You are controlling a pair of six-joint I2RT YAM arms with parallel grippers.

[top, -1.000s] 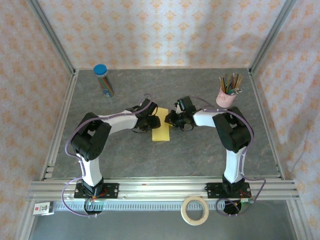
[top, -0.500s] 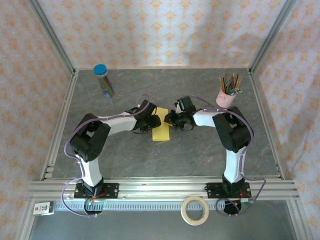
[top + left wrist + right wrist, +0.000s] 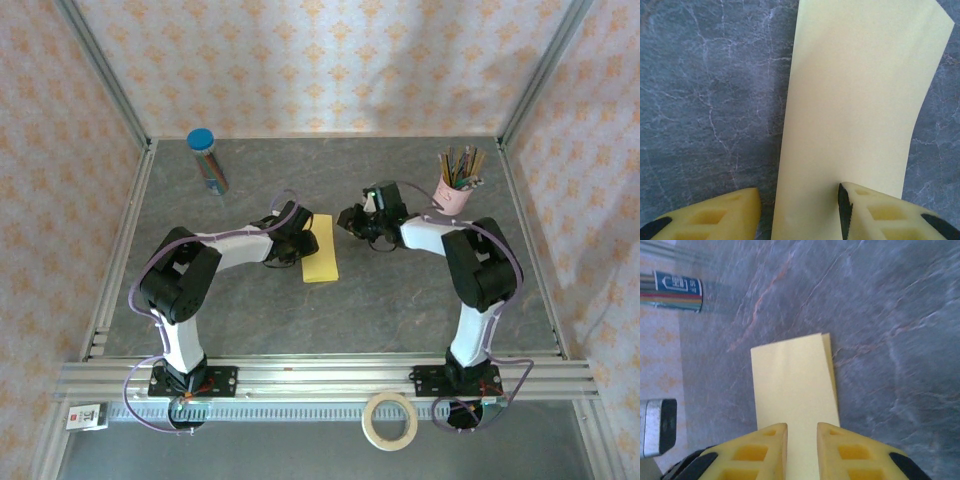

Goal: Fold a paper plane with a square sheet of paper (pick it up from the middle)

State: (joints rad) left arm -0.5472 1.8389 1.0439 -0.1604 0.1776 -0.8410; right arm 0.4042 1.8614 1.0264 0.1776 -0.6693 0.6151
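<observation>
Sheet: the square sheet of paper [image 3: 320,262], folded to a narrow strip, lies flat mid-table [image 3: 400,290].
Left gripper [image 3: 799,197]: fingers apart, straddling the strip's left edge.
Right gripper [image 3: 802,429]: fingers slightly apart, gripping nothing, near the strip's far right corner.

The yellow sheet of paper [image 3: 320,252] is lying flat on the grey surface just left of centre in the overhead frame, folded in half into a narrow upright rectangle. In the right wrist view, the sheet's [image 3: 792,385] lower layer is peeking out along the right edge near the top corner.
</observation>
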